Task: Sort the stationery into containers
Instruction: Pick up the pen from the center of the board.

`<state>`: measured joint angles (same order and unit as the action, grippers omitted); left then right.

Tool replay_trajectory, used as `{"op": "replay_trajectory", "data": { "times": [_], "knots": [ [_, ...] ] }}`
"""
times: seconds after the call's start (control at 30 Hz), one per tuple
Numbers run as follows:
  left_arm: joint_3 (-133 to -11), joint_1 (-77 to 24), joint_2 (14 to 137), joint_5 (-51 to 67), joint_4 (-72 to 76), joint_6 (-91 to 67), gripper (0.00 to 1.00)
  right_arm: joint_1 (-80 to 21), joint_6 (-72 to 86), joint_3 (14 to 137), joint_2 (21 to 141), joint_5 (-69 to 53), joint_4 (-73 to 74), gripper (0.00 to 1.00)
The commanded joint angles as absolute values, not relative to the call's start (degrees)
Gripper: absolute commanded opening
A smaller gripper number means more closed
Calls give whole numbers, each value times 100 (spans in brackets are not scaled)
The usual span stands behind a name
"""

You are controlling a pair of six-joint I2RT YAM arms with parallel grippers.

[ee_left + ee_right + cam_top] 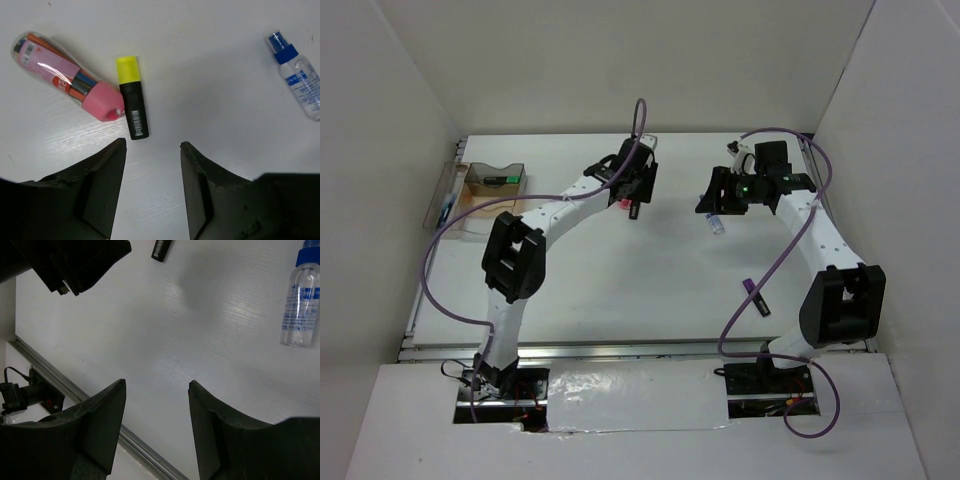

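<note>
Hanging open and holding nothing, the left claw point(152, 150) has a yellow-ended highlighter point(132, 97) on the surface point(210, 60) at 11 o'clock, with the pink tube point(65, 75) crowding its side at 10 o'clock. The blue-capped bottle point(300, 75) lies at 2 o'clock. The right claw point(156, 387) is open too; the clear box point(496, 180) sits in the surface's 10 o'clock corner.

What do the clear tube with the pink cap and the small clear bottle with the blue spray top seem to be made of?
Clear tube with the pink cap: glossy transparent plastic, likely; highlights streak it and pens show through. Its cap looks matte, opaque plastic.
Small clear bottle with the blue spray top: probably clear plastic; glass cannot be excluded.
</note>
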<state>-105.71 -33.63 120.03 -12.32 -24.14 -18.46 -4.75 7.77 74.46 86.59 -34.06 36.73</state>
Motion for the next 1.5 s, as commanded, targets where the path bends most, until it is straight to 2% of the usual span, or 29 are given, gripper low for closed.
{"op": "replay_trajectory", "data": {
  "times": [0.0,0.67,1.47],
  "knots": [
    [-10468,-3296,12085,-1547,-2232,-2320,60,-439,800,7409,8420,-3551,3524,60],
    [-9870,-3305,12630,-1441,-1600,-2496,61,-422,773,7436,8420,-3621,3568,60],
    [-10037,-3173,13157,-1239,-1459,-2479,58,-396,765,7418,8437,-3621,3568,60]
  ]
}}
